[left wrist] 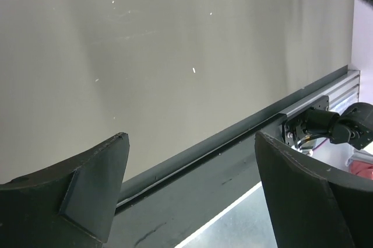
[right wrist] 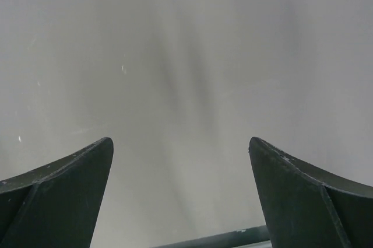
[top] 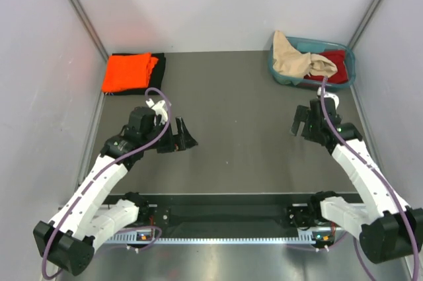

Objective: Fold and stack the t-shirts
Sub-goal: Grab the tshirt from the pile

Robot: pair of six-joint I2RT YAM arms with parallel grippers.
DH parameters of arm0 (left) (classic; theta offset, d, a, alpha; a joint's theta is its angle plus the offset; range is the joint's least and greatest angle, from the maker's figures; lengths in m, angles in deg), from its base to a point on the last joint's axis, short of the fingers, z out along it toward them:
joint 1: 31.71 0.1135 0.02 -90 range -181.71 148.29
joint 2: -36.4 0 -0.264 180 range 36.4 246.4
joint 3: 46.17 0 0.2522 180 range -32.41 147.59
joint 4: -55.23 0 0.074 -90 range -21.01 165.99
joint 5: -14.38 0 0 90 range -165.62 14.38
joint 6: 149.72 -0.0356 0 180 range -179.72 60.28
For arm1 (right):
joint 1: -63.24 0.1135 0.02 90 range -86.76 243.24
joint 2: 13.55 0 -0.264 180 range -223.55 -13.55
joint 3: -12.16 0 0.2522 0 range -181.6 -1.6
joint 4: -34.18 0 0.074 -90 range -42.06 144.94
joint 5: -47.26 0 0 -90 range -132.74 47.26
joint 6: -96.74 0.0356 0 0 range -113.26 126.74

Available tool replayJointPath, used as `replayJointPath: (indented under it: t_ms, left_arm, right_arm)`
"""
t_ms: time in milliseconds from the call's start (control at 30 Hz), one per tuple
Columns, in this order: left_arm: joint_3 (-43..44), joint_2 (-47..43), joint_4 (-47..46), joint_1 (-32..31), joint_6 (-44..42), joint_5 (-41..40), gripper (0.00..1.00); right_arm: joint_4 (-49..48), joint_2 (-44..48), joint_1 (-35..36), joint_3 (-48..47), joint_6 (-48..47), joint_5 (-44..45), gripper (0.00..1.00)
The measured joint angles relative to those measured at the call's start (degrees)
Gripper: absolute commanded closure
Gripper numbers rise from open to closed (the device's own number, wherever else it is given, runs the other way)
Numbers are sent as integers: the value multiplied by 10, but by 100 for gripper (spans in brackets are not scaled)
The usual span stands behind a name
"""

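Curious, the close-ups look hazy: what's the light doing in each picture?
Top view: even light, sharp; the orange shirt tints the wall red. Left wrist view: table washed pale, left hand dark. Right wrist view: soft streaky shadows, right hand dark.

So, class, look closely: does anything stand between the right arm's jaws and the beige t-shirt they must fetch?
Nothing visible does. The table between the right gripper, jaws open, and the beige t-shirt shows only bare surface; just the near wall of the teal tub holding the shirt rises there.
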Motion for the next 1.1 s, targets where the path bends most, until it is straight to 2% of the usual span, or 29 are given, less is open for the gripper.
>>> replayJointPath:
  t_ms: [100, 233, 333, 367, 400, 433, 533, 633, 700, 733, 767, 867, 1033, 1067, 1100]
  left_arm:
    - [0, 1, -4, 0, 0, 0, 7]
    - [1, 24, -12, 0, -1, 0, 7]
    - [10, 48, -8, 0, -4, -1, 7]
    - [17, 54, -7, 0, -7, -3, 7]
    - [25, 59, -6, 0, -10, -4, 7]
    - [34, 63, -6, 0, -13, -7, 7]
    - [60, 70, -7, 0, -18, -17, 7]
    - [68, 76, -9, 0, -18, -24, 7]
    - [68, 81, -9, 0, -16, -30, 7]
    - [68, 84, -9, 0, -14, -32, 7]
    - [68, 87, -10, 0, -13, -33, 7]
    - [68, 98, -15, 0, -10, -37, 8]
    - [69, 130, -21, 0, -1, -43, 8]
    - [69, 135, -22, 0, 1, -43, 8]
    - [69, 139, -23, 0, 3, -43, 8]
  right_arm:
    - [10, -69, -10, -67, -1, 11, 0]
    - [-2, -204, -38, -202, -9, -7, 0]
    - [-19, -314, -76, -309, -25, -48, 27]
    - [-21, -352, -93, -345, -29, -70, 44]
    - [-29, -398, -114, -389, -35, -95, 44]
    - [-34, -442, -134, -433, -35, -118, 33]
    - [-42, -544, -172, -533, -40, -160, 16]
    - [-43, -625, -191, -615, -49, -173, 15]
    - [-38, -666, -192, -663, -51, -178, 23]
    - [-40, -680, -191, -679, -52, -183, 28]
    - [-41, -692, -191, -691, -53, -188, 38]
    - [-46, -706, -189, -702, -47, -201, 54]
    - [-55, -709, -188, -696, -37, -209, 58]
    - [-57, -710, -188, -696, -36, -209, 66]
    - [-61, -712, -188, -696, -36, -210, 69]
